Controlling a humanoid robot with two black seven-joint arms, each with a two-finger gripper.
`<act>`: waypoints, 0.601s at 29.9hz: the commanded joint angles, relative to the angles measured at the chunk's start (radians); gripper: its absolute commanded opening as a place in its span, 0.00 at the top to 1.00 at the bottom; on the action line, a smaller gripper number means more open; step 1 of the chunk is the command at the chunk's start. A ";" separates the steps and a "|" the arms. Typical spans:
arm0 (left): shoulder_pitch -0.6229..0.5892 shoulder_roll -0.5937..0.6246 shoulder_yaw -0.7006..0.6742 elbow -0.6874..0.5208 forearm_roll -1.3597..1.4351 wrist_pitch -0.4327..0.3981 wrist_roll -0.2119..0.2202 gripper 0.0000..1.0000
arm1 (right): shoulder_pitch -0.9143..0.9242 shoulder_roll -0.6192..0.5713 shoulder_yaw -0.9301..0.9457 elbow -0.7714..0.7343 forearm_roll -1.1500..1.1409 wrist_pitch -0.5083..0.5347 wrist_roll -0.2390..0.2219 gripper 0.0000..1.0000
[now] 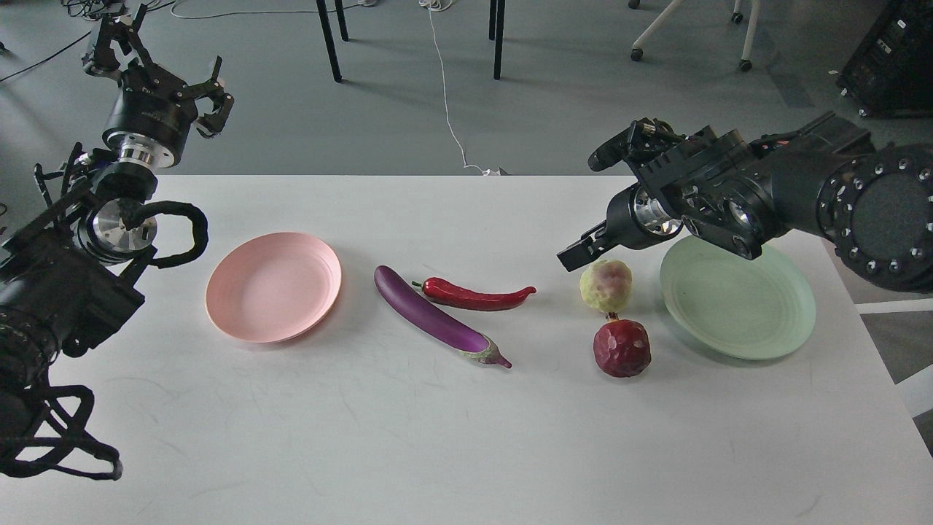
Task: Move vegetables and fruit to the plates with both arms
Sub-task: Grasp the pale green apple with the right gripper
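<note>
Eggplant (436,316) beside chili pepper (475,295)

A white table (437,437) fills the near view. Beyond it lies grey floor (554,109), with black chair legs (498,40) far centre, a white cable (446,102), castor legs (743,36) and black equipment (893,58) far right.
</note>
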 commanded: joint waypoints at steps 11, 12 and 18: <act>0.007 0.001 0.011 0.002 0.002 0.000 0.002 0.02 | -0.098 -0.007 -0.008 -0.064 0.005 -0.002 -0.002 0.07; 0.008 0.001 0.012 0.002 0.002 0.000 0.002 0.02 | -0.100 -0.007 -0.008 -0.064 0.005 -0.002 -0.002 0.09; 0.008 0.000 0.011 0.002 0.000 0.000 0.000 0.02 | -0.114 -0.018 -0.006 -0.051 0.007 0.003 0.000 0.26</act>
